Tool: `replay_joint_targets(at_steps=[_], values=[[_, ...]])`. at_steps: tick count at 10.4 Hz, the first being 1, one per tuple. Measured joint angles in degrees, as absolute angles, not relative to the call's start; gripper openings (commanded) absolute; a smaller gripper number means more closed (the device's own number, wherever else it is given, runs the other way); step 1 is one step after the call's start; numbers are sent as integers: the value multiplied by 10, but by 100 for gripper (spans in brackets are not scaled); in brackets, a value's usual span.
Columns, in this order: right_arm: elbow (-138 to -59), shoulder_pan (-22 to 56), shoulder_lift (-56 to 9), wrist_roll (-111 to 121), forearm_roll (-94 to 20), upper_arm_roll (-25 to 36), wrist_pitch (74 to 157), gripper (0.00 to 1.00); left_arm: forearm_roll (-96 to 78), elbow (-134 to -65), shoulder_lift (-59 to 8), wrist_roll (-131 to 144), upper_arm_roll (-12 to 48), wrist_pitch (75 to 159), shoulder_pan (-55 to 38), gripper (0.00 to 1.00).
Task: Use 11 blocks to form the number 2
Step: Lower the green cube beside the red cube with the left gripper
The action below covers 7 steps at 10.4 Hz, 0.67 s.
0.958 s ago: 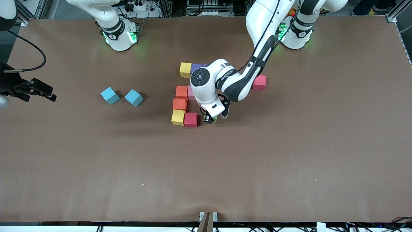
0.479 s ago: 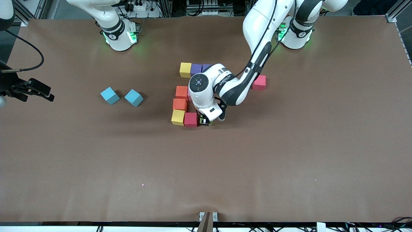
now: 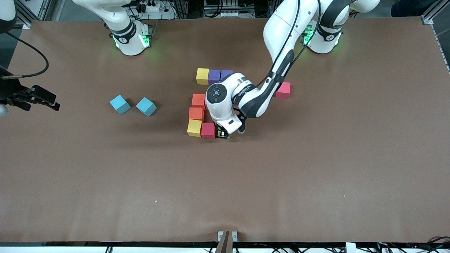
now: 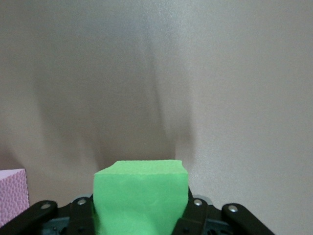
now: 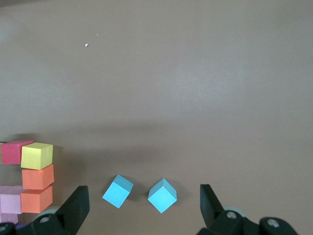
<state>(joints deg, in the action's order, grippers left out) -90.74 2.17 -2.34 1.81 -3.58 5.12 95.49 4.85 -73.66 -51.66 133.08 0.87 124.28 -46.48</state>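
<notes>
Left tool (image 3: 223, 134) grips the green block (image 4: 141, 196) low beside the red block (image 3: 208, 130); a careless release could nudge that row. Right tool (image 5: 144, 208), wide, waits. Visible: two yellow, two orange, two purple, two blue (image 3: 120, 104), one loose pink (image 3: 283, 90).

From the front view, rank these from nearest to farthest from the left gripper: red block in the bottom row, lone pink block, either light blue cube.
Left gripper is shut on the green block.
1. Red block, right beside it in the digit's nearest row.
2. Lone pink block, toward the left arm's base.
3. Light blue cubes, toward the right arm's end.
</notes>
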Motion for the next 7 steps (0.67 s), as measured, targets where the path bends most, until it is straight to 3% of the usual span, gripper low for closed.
replay_joint_targets(at_steps=[5,6,7], values=[[-907,21,-23,44,-33,52,940,100,48,-735,-529,1332,9,1266,-465,19],[-906,21,-23,46,-33,52,929,100,48,-735,-529,1332,9,1266,-465,45],[-906,21,-23,47,-33,52,926,100,48,-735,-529,1332,9,1266,-465,99]])
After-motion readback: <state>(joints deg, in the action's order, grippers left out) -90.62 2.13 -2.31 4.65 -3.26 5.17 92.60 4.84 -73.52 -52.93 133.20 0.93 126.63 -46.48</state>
